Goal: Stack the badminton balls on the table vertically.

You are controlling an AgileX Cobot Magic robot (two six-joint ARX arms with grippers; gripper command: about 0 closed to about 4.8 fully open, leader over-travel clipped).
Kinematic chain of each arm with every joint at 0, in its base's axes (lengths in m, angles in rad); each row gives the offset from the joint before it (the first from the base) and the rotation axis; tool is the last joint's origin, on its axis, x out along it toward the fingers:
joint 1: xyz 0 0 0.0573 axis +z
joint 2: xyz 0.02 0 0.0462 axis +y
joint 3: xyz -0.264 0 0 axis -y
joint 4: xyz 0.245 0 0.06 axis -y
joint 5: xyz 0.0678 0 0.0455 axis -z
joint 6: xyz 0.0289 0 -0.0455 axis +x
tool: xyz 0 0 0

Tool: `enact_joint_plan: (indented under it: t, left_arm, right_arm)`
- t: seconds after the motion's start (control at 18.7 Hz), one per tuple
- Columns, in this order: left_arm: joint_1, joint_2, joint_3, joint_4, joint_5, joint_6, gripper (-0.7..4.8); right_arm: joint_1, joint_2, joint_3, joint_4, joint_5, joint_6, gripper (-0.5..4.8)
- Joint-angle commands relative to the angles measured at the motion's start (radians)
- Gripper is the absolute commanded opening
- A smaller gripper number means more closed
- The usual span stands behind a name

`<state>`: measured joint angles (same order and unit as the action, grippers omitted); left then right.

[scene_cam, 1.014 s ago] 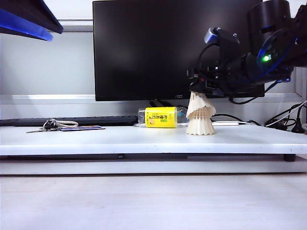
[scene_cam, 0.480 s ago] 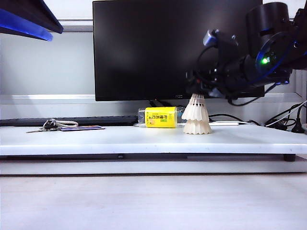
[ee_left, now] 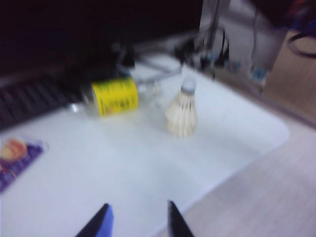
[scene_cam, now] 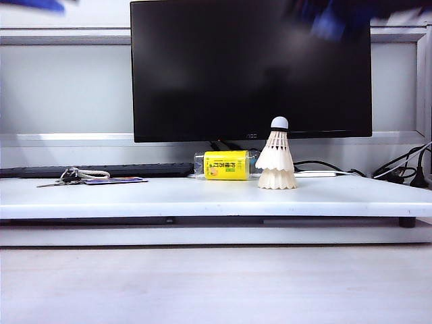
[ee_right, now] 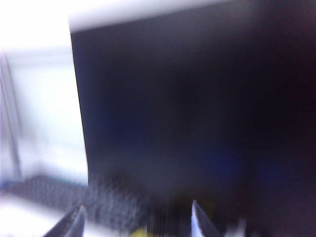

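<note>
Two white badminton balls (scene_cam: 276, 162) stand stacked upright on the table (scene_cam: 202, 196), one nested over the other, cork tip with its black band on top. The left wrist view shows the same stack (ee_left: 181, 111), blurred, well ahead of my left gripper (ee_left: 138, 213), which is open and empty above the white board. My right gripper (ee_right: 136, 217) is open and empty, raised high and facing the black monitor; in the exterior view only a blurred dark and blue smear of that arm (scene_cam: 337, 17) shows at the top edge. Nothing touches the stack.
A yellow-labelled bottle (scene_cam: 226, 165) lies just left of the stack. Keys (scene_cam: 71, 177) and a flat phone-like item (scene_cam: 115, 180) lie at the left. A black monitor (scene_cam: 250, 67) stands behind, a keyboard (scene_cam: 101, 170) under it, cables (scene_cam: 398, 172) at the right.
My right gripper opened, let go of the top badminton ball and rose up to the top edge of the exterior view. The stack settled upright. The left arm also lifted, almost out of that view.
</note>
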<state>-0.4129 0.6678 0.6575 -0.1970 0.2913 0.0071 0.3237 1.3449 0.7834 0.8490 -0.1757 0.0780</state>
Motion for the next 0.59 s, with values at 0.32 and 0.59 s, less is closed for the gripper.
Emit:
enact_joint_plan:
  t: [0.32, 0.59]
  left_arm:
    - [0.005, -0.441, 0.003, -0.187, -0.074, 0.004, 1.52]
    - [0.005, -0.645, -0.084, -0.269, -0.095, -0.049, 1.44]
  right_arm:
    - [-0.035, -0.7, -0.184, -0.53, 0.045, -0.061, 1.14]
    - [-0.035, -1.119, -0.304, -0.963, 0.05, -0.055, 1.12]
